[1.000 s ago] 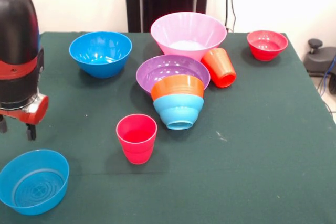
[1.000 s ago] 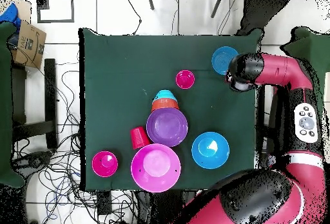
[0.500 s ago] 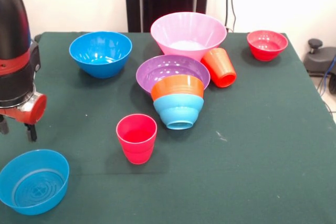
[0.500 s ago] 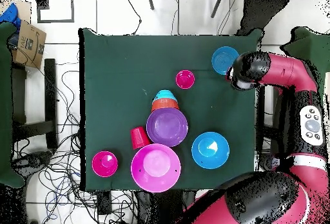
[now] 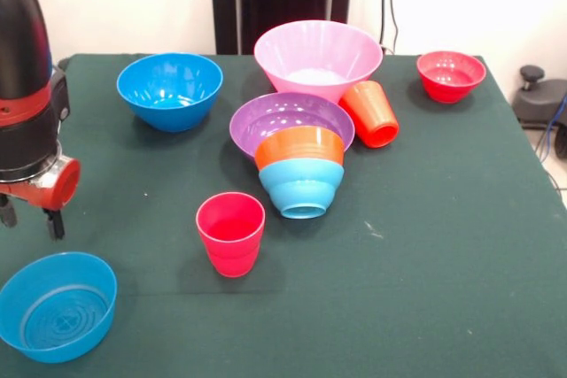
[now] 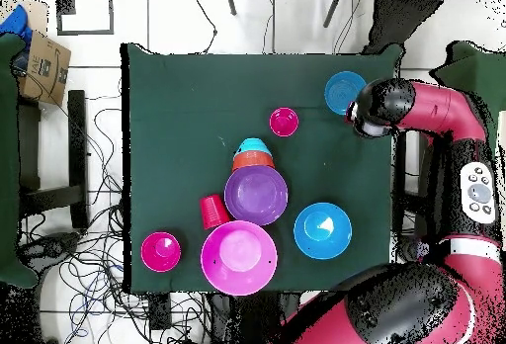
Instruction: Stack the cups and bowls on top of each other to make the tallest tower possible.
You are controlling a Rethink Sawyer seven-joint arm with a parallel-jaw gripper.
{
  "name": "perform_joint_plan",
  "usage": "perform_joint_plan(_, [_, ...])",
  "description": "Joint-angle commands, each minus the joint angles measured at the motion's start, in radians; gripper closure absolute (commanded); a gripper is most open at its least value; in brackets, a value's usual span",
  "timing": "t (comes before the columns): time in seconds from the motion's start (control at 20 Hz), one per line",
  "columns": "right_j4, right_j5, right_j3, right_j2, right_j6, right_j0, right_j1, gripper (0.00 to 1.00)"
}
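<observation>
Gripper [image 5: 29, 219] hangs just beside the small blue bowl [image 5: 57, 305], at its 11 o'clock in front view; jaw state: open. Tower [image 5: 301, 170], orange in light-blue, sits mid-table. Suggest centring over one rim wall, then descending straight.

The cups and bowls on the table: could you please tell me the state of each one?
Pinkish-red cup: upright, alone.
Orange-red cup: tipped on its side against the pink bowl.
Orange bowl: nested in the light-blue bowl, tilted against the purple bowl.
Deep blue bowl, small blue bowl, red bowl: upright, empty.
</observation>
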Motion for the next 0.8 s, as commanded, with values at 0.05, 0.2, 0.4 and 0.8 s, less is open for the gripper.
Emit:
perform_joint_plan(0.05, [0.017, -0.123, 0.066, 0.03, -0.139, 0.005, 0.036, 0.0])
perform_joint_plan(0.2, [0.021, -0.16, 0.032, 0.017, -0.047, 0.023, 0.065, 0.0])
perform_joint_plan(0.4, [0.026, -0.271, 0.008, -0.004, 0.08, 0.03, 0.115, 0.0])
perform_joint_plan(0.8, [0.149, -0.316, -0.007, -0.09, 0.352, 0.055, 0.132, 0.0])
